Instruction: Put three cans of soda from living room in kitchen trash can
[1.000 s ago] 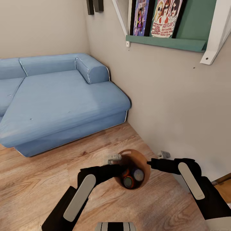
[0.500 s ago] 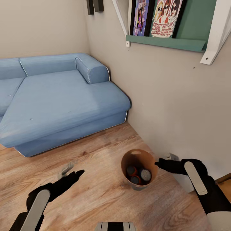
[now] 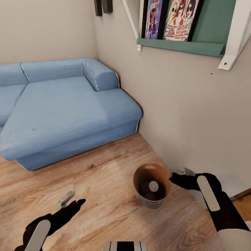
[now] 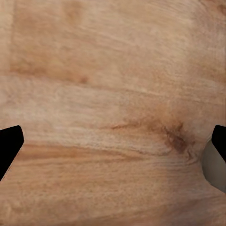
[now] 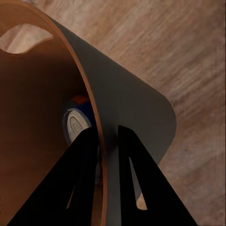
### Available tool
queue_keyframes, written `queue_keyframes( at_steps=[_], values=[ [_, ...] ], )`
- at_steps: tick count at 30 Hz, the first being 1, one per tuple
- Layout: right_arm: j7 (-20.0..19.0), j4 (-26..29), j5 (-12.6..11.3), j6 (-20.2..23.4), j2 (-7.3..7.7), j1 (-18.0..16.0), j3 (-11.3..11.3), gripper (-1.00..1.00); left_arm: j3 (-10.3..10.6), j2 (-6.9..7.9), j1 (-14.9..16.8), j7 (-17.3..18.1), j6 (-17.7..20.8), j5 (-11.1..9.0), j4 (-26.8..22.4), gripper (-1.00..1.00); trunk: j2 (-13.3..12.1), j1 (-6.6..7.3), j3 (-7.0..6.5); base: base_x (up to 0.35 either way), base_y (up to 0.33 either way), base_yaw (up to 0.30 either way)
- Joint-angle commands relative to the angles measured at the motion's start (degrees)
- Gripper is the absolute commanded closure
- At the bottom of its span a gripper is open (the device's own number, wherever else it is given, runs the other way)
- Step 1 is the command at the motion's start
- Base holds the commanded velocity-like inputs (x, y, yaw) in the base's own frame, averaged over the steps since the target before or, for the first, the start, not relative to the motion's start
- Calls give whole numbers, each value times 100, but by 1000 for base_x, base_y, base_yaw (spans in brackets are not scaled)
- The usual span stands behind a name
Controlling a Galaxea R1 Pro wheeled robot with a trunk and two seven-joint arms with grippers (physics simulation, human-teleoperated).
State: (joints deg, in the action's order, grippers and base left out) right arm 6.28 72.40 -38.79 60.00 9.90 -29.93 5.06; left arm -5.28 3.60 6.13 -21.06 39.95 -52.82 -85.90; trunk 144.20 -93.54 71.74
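At lower centre-right the right gripper pinches the tash can rim, soda cans inside; the left gripper, lower left, hangs spread.

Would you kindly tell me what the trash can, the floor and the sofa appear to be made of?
The trash can looks like thin sheet: matte grey outside, smooth copper-brown inside, possibly metal or plastic. The floor appears to be light wood planks with visible grain and knots. The sofa looks upholstered in matte blue fabric with piped seams.

Left tool held low, jaws spread wide; right tool reaches forward, fingers nearly together.
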Motion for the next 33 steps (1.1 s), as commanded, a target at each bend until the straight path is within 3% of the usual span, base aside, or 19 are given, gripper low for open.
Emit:
queue_keyframes(
  at_steps=[1, 6, 14, 16, 20, 33],
  values=[
    [-11, 0, -490, 0, -7, -2, 99, 100, 3, 3, -7, -2, -24, 0, 32, -100, 0, 1, -1, 0, 202, 0],
    [45, -17, -489, 0, -14, -4, 272, 100, -70, -37, -14, -17, -26, -52, 44, -100, 0, 1, -1, 0, 101, 0],
    [57, -279, -491, 0, -46, -4, 301, 100, -65, -73, -14, 16, 45, -96, -65, -100, 11, -20, 177, 0, 9, 0],
    [57, -312, -490, 0, -57, -4, 302, 100, -66, -73, -15, 17, 56, -202, -100, -100, 14, -25, 221, 0, 0, 0],
    [64, -389, -488, 0, -235, -4, 302, 100, -69, -62, -15, 9, 64, -384, -124, -100, 19, -35, 309, 0, 0, 0],
    [67, -423, -481, 0, -287, -4, 302, 100, -61, -51, -15, 8, 65, -427, -129, -100, 37, -69, 597, 0, 0, 0]
  ],
)
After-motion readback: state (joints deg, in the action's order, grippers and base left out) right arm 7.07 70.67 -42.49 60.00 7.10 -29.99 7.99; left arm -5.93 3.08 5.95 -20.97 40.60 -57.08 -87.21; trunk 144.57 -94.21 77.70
